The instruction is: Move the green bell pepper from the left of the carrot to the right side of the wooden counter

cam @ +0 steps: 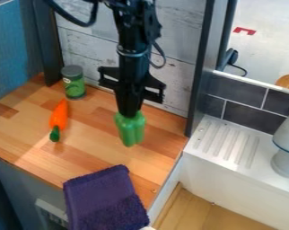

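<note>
The black gripper point(129, 112) hangs down over the right half of the wooden counter, shut on the upper end of a green bell pepper point(131, 130). The pepper hangs upright below it; whether its bottom touches the wood I cannot tell. To the left, an orange carrot point(59, 117) with a green top lies on the counter, its green end toward the front. Behind the carrot a green can point(74, 82) with a grey lid stands upright near the back wall. A purple cloth point(105, 197) drapes over the counter's front edge.
The wooden counter point(87, 150) is bounded by a whitish plank wall behind and a dark upright post point(202, 67) at the right. Farther right are a white ribbed drainboard point(228, 141), a grey-white rounded object point(286, 148) on it and dark tiles point(249, 119).
</note>
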Robot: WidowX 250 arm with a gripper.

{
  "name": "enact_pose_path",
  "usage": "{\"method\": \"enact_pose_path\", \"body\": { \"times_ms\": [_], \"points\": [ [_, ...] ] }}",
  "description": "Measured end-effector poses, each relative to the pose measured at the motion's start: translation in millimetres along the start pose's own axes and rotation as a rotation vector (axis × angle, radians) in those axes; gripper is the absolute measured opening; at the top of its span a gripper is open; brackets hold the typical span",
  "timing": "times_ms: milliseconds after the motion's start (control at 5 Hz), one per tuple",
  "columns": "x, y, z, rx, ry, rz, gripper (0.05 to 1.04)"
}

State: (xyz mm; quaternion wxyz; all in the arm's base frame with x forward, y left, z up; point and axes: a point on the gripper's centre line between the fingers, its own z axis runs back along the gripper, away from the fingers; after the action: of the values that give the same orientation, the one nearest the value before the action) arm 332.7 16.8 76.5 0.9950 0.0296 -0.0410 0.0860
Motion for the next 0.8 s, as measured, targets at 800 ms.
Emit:
{"method": "enact_pose_path", "body": {
  "times_ms": [800],
  "points": [
    [7, 6, -37, -0.030, -0.022, 0.071, 0.340]
  ]
}}
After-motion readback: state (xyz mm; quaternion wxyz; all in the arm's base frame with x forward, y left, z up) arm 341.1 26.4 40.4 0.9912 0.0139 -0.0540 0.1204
